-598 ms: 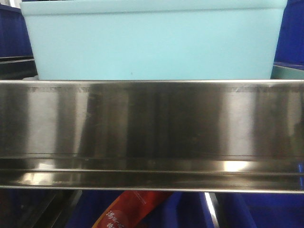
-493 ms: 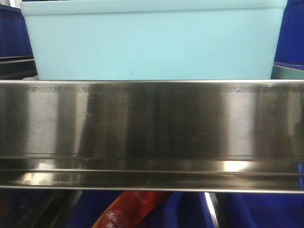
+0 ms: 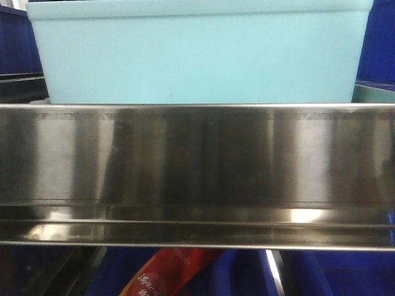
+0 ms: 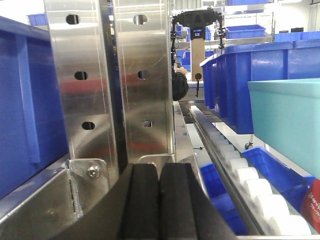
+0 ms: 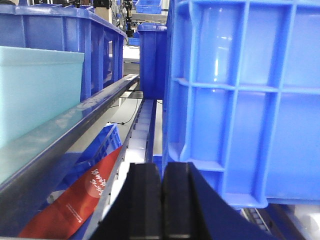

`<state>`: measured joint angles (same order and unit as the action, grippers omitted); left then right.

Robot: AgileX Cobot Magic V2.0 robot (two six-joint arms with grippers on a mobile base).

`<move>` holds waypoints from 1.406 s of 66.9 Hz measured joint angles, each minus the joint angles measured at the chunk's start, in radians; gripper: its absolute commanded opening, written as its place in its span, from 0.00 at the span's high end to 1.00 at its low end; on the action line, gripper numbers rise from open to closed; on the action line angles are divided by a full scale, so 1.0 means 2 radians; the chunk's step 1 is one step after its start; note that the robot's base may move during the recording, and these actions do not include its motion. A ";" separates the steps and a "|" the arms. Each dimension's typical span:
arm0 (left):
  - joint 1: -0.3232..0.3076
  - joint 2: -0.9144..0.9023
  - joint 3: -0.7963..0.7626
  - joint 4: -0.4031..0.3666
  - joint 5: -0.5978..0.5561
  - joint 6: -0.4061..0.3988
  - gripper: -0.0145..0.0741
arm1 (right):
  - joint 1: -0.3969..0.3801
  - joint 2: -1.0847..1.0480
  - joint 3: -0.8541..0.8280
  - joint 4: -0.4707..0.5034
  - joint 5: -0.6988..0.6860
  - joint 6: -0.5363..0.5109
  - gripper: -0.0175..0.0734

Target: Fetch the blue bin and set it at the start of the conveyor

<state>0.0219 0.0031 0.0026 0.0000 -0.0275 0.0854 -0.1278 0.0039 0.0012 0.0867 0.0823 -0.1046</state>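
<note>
Blue bin: we see the blue bin (image 3: 197, 55) upright on the shelf, right behind the steel shelf rail (image 3: 197, 166). Its plain front wall faces the front camera, and the rail hides its bottom edge. Nothing grips it.
Bin surroundings: we see dark blue crates (image 4: 240, 85) next to it on the same level, and dark blue shows at both edges of the front view.
Left gripper: we see the left gripper (image 4: 160, 172) clenched, its two black pads pressed flat together with nothing between them. It sits at the foot of a perforated steel upright (image 4: 95, 85). The bin is off to its right, clearly apart.
Right gripper: we see the right gripper (image 5: 162, 170) also closed tight on nothing, pads touching along one seam. A ribbed crate (image 5: 240, 100) stands close on its right. The bin is off to its left, apart, behind the rail.
Under the shelf: we see a red packet (image 5: 75, 200) with white print lying tilted in a lower blue crate. A row of white rollers (image 4: 250, 180) runs along the rail.
</note>
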 measured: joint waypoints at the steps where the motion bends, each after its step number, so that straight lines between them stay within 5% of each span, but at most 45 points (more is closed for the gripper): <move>1: 0.000 0.000 0.000 0.000 0.000 0.000 0.96 | 0.000 0.000 0.000 -0.002 0.000 0.000 0.99; 25: 0.000 0.000 0.000 0.000 -0.029 0.000 0.96 | 0.000 0.000 0.000 -0.015 -0.001 0.000 0.99; 40: 0.000 0.000 -0.010 0.000 -0.036 0.000 0.96 | 0.000 0.000 0.000 -0.005 -0.063 0.000 0.99; 52: 0.000 -0.001 -0.108 0.000 0.024 0.000 0.94 | 0.000 -0.001 -0.032 0.018 -0.056 0.000 0.99; 60: 0.000 0.024 -0.198 0.000 0.097 0.000 0.76 | 0.000 -0.002 -0.126 0.023 0.021 0.000 0.98; 67: 0.000 0.060 -0.262 0.000 0.140 0.000 0.53 | 0.000 0.013 -0.208 0.023 0.089 0.000 0.84; 74: 0.000 0.105 -0.302 0.000 0.157 0.000 0.36 | 0.000 0.045 -0.262 0.024 0.124 0.000 0.55; 83: -0.002 0.163 -0.328 0.000 0.182 0.000 0.29 | 0.000 0.090 -0.298 0.026 0.135 0.000 0.19; 94: -0.057 0.199 -0.343 -0.014 0.197 0.000 0.29 | 0.000 0.129 -0.303 0.026 0.140 0.000 0.21</move>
<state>-0.0922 0.4003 -0.6844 -0.0276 0.3659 0.0854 -0.1278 0.2625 -0.6044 0.1386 0.3615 -0.1046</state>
